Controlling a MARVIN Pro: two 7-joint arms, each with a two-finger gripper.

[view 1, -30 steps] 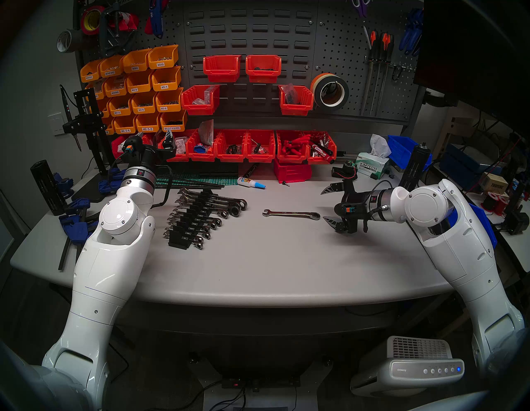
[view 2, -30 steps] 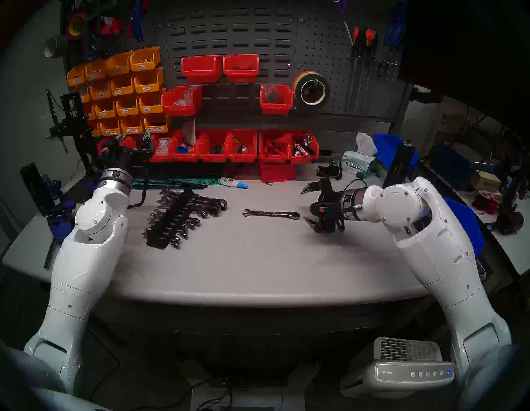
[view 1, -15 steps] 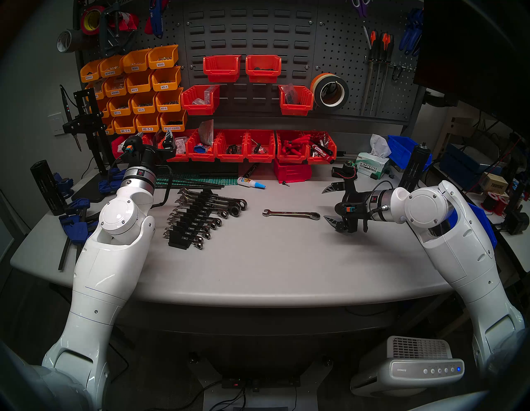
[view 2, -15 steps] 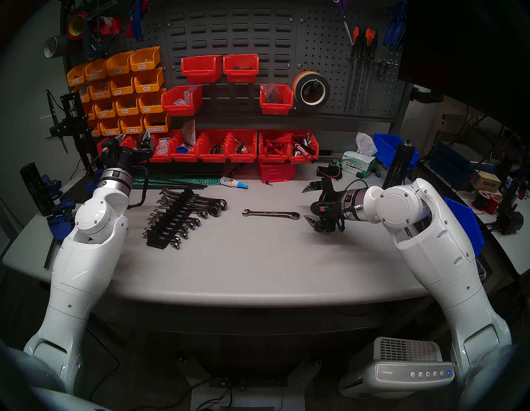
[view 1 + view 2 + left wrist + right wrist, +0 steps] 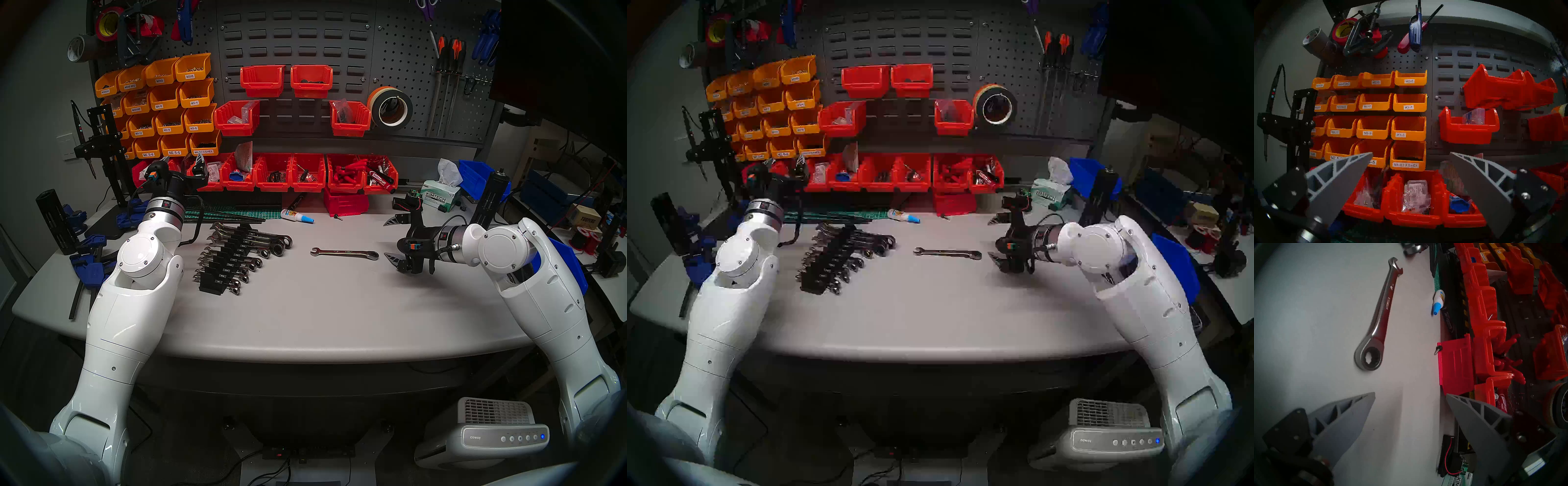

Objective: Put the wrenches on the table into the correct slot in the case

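A lone chrome wrench [image 5: 344,253] [image 5: 947,253] lies flat on the grey table, open jaw to my left, ratchet ring to my right. The wrist view shows the wrench [image 5: 1380,310] ahead of my right gripper [image 5: 1410,394], which is open and empty. That right gripper [image 5: 388,239] [image 5: 991,237] hovers just right of the ring end, turned on its side. The black case [image 5: 225,261] [image 5: 827,263] sits left of centre, holding several wrenches in its stepped slots. My left gripper [image 5: 198,168] [image 5: 1411,153] is open and empty, raised before the bins at the back left.
A row of red bins [image 5: 305,173] lines the table's back edge, with a loose red bin [image 5: 344,203] in front. A glue bottle [image 5: 297,217], a green cutting mat [image 5: 237,212], a tissue box [image 5: 439,197] and a small black wired part [image 5: 407,202] lie nearby. Blue clamps [image 5: 88,251] sit at the far left.
My right arm has drifted slightly to the right and its gripper has stayed at the same height, still open. The wrench, the case and the left arm have not moved.
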